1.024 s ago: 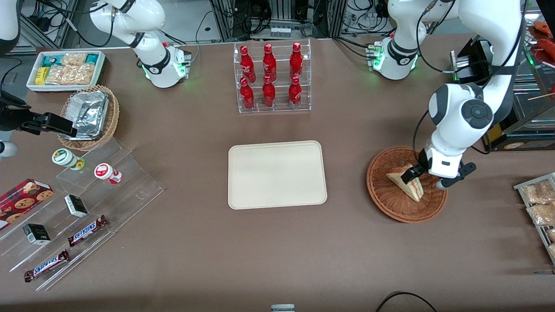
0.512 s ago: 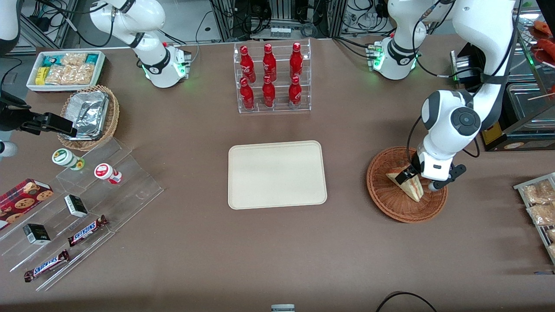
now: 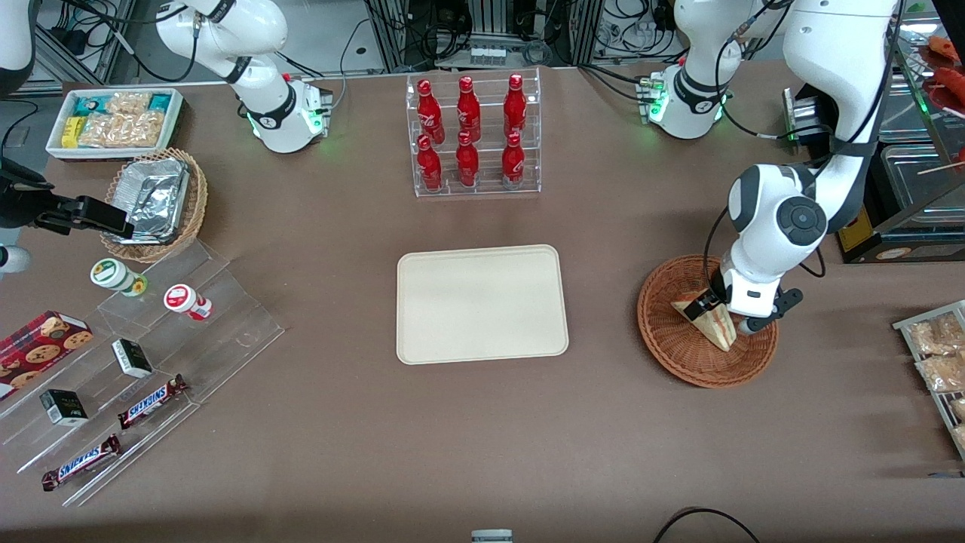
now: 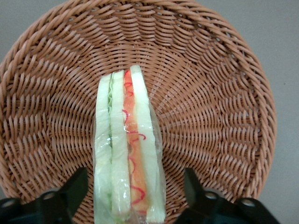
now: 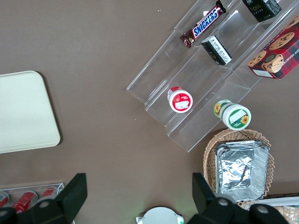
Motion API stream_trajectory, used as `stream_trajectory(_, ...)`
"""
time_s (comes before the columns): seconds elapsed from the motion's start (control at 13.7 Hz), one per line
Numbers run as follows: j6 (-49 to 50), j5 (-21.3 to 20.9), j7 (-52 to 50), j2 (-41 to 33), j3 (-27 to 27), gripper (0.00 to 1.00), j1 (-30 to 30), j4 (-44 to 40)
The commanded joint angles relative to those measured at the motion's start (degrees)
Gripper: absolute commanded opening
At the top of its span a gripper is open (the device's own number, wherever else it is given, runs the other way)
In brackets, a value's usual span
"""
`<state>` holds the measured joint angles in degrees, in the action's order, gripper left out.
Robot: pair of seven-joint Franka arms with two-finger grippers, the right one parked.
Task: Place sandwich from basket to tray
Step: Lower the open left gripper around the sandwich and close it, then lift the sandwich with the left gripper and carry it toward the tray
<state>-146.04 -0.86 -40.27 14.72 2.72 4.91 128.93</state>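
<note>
The sandwich [image 3: 705, 320] lies in the basket [image 3: 667, 343] at the right of the front view, its point aimed at the camera, with the gripper [image 3: 716, 311] low over its wide end. The tray [image 3: 482, 303] sits bare mid-frame on the desk [image 3: 482, 437], well apart from the basket. From here, how the fingers sit on the wedge cannot be clearly read.

The left wrist view fills that in: the sandwich [image 4: 126, 149] stands on edge in the basket [image 4: 219, 93], filling stripes up, and the gripper [image 4: 133, 196] is spread wide, one finger [image 4: 74, 191] on each side, neither clearly touching the wrap. The risks, I judge: closing too high on slick film and slipping off, squeezing the soft bread flat, or dragging the light basket along.

The right wrist view shows the tray's [image 5: 23, 112] corner, the clear snack stand and the foil pack in its basket.
</note>
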Motion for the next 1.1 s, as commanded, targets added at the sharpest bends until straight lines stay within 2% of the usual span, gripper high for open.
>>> stream_trajectory(0.0, -0.92, -0.37, -1.13, -0.04, -0.25, 0.00, 0.01, 0.35)
stream_trajectory(0.15, -0.39, -0.45, -0.78, -0.91, -0.26, 0.00, 0.10, 0.27)
stream_trajectory(0.29, 4.76, -1.15, -0.69, -4.07, -0.34, 0.00, 0.10, -0.87)
stream_trajectory(0.44, 12.67, -5.01, -0.95, -6.80, 0.01, 0.00, 0.36, -4.55)
stream_trajectory(0.51, 16.01, -5.29, -1.04, -7.24, 0.44, 0.00, 0.79, -7.18)
stream_trajectory(0.8, 27.45, -4.59, -1.21, -5.06, 1.33, 0.00, 7.72, -19.66)
stream_trajectory(1.02, 28.35, -4.24, -2.35, -0.85, 1.33, 0.00, 15.54, -25.64)
